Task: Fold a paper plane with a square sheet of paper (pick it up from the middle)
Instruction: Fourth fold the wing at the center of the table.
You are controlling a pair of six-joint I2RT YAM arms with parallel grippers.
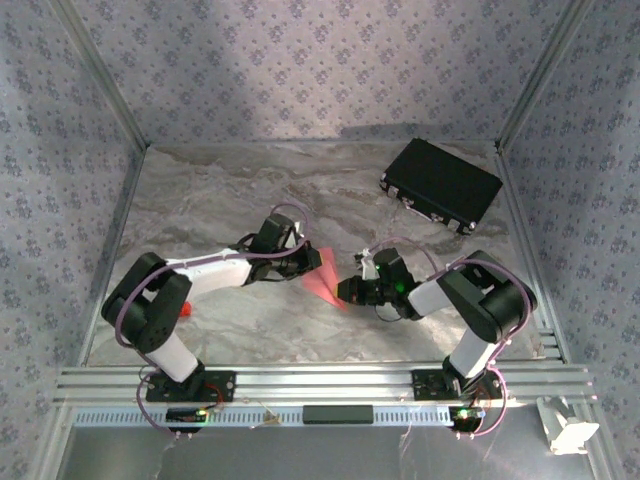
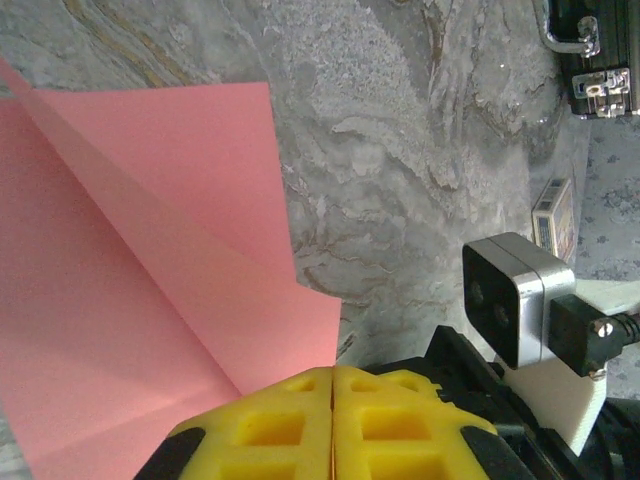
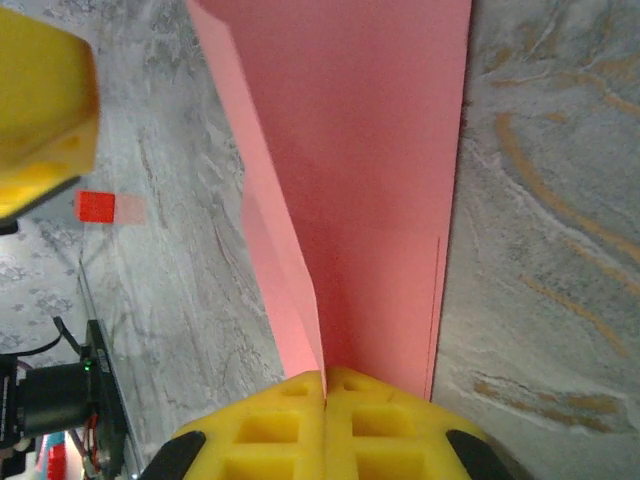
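Note:
The square sheet of paper is salmon pink and creased, lying on the marble table between my two arms. My left gripper is shut, and one edge of the paper runs into the seam between its yellow pads. My right gripper is shut on the opposite end. In the right wrist view the paper's centre fold stands upright and goes straight into the closed yellow jaws. One yellow finger of the left gripper shows at the upper left of that view.
A black rectangular case lies at the back right, its latches visible from the left wrist. A small red block sits by the left arm's elbow. A small box lies near the right wall. Metal frame posts border the table.

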